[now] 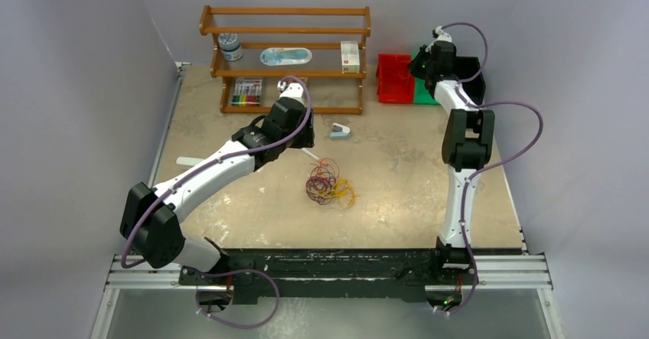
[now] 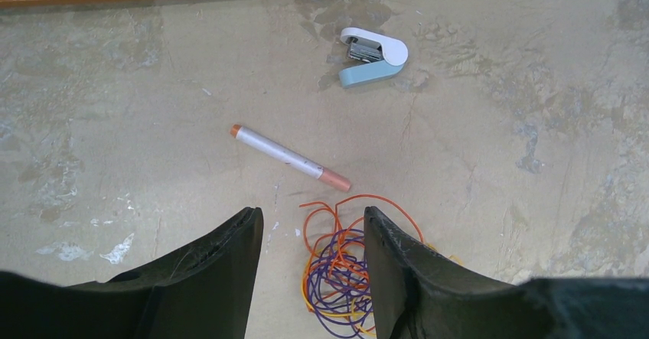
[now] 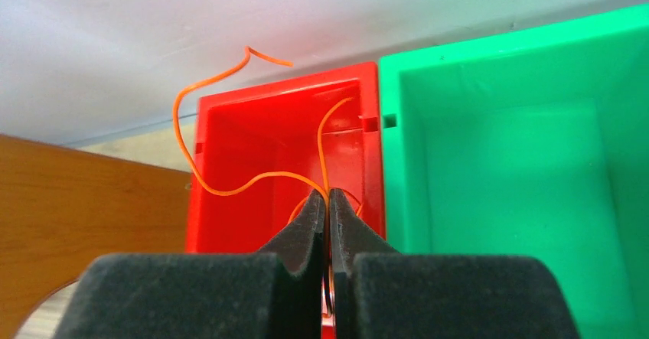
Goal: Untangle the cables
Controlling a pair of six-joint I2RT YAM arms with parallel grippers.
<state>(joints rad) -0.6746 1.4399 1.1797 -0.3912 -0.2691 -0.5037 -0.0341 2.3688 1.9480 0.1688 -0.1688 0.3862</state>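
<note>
My right tool [image 3: 329, 201] is pinched shut on one orange cable [image 3: 229, 190], holding it over the red bin [image 3: 260, 125], which stands next to the green bin [image 3: 497, 71]. My left tool [image 2: 312, 216] hangs open above the rest of the cables [image 2: 337, 278], a tangle of orange, yellow and purple loops lying on the table [image 2: 497, 201] just beside the pen [image 2: 289, 157].

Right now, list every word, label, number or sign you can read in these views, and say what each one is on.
No text can be read in any view.
The white box on the shelf: red print, too small to read.
The jar: label blurred.
The pack of markers: print too small.
The pen: faint specks on the barrel, unreadable.
The stapler: no lettering shows.
</note>
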